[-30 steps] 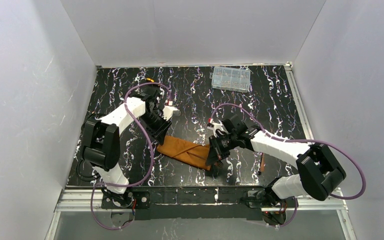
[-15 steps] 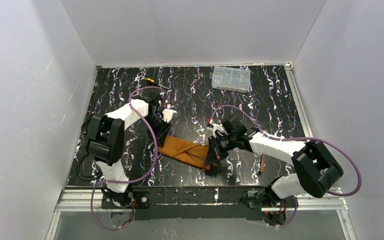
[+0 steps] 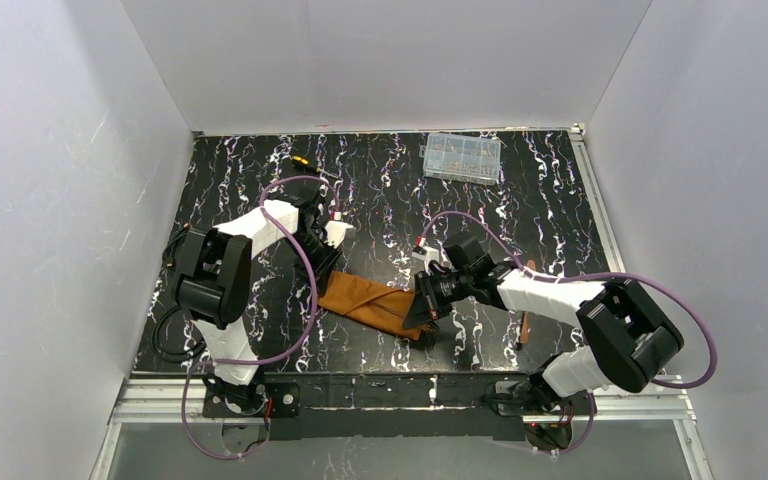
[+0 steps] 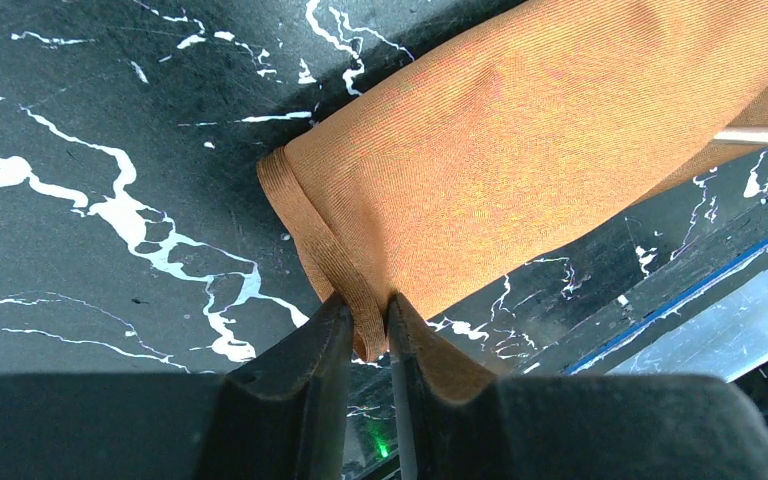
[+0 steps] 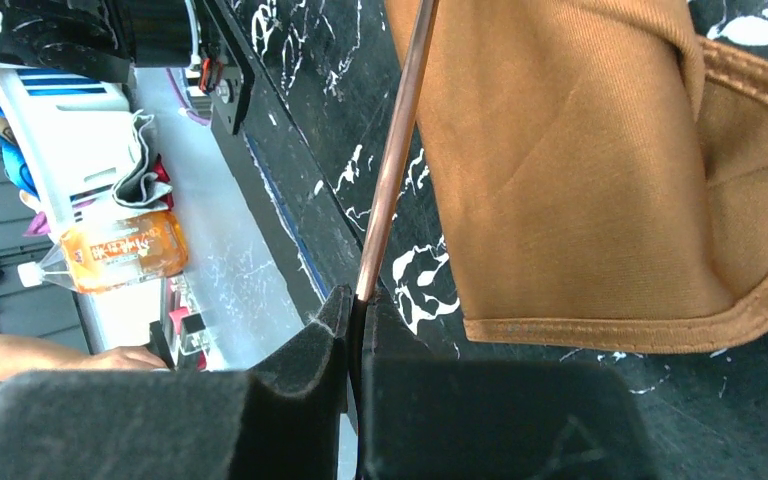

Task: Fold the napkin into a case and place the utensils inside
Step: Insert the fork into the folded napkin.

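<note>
The rust-orange napkin [image 3: 370, 300] lies folded into a narrow case at the table's near middle. My left gripper [image 3: 322, 280] is at its left end, jaws shut on the stitched hem of the napkin [image 4: 520, 140], with my left gripper [image 4: 365, 305] pinching a small fold. My right gripper [image 3: 422, 312] is at the case's right end, shut on a slim copper utensil [image 5: 395, 170]. That shaft runs from my right gripper [image 5: 358, 300] along the edge of the napkin [image 5: 560, 180]; its far end is out of view. Another copper utensil [image 3: 523, 315] lies on the table to the right.
A clear plastic compartment box [image 3: 462, 157] sits at the back right. A yellow-and-black screwdriver [image 3: 302, 160] lies at the back left. The table's front rail [image 3: 380, 390] runs just below the case. White walls close in three sides.
My left gripper has lowered onto the case's left end and closed on the hem. My right gripper, holding the utensil, has shifted slightly left toward the case.
</note>
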You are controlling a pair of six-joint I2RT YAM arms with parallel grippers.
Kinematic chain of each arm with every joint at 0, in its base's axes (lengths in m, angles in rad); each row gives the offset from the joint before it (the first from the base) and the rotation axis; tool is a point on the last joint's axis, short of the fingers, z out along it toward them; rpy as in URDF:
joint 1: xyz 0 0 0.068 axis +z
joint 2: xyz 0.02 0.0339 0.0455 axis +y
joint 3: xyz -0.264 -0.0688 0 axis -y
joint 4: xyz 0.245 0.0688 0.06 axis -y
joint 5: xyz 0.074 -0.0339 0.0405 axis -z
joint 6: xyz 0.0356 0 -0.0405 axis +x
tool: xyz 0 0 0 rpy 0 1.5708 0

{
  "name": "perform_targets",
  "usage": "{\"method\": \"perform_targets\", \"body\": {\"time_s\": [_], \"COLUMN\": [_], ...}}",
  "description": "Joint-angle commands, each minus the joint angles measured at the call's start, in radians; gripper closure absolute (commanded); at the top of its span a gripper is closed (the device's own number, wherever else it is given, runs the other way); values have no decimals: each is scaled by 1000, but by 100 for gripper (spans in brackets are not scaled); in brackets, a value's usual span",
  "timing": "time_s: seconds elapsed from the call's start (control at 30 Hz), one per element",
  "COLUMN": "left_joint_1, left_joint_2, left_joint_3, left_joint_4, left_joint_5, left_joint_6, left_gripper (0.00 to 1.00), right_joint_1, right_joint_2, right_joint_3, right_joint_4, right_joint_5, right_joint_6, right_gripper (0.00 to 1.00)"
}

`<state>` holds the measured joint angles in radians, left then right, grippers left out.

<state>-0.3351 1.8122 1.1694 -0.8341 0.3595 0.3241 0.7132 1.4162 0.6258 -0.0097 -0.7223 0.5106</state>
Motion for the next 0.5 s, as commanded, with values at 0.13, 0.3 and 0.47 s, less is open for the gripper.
{"method": "perform_targets", "body": {"time_s": [0.13, 0.3, 0.47], "left_joint_1": [2, 3, 2], "left_joint_2": [3, 15, 24], "left_joint_3": [-9, 3, 7], "left_joint_4": [-28, -38, -48], "left_joint_5": [32, 49, 56], "left_joint_6": [16, 16, 23], "left_gripper": [82, 82, 83], "right_joint_1": [-3, -3, -1], "right_joint_2": [52, 116, 137], "right_joint_3": [-26, -25, -49], "right_joint_4": [211, 253, 335], "right_joint_5": [-52, -53, -40], "right_joint_6": [15, 5, -4], "right_gripper": [99, 99, 99]}}
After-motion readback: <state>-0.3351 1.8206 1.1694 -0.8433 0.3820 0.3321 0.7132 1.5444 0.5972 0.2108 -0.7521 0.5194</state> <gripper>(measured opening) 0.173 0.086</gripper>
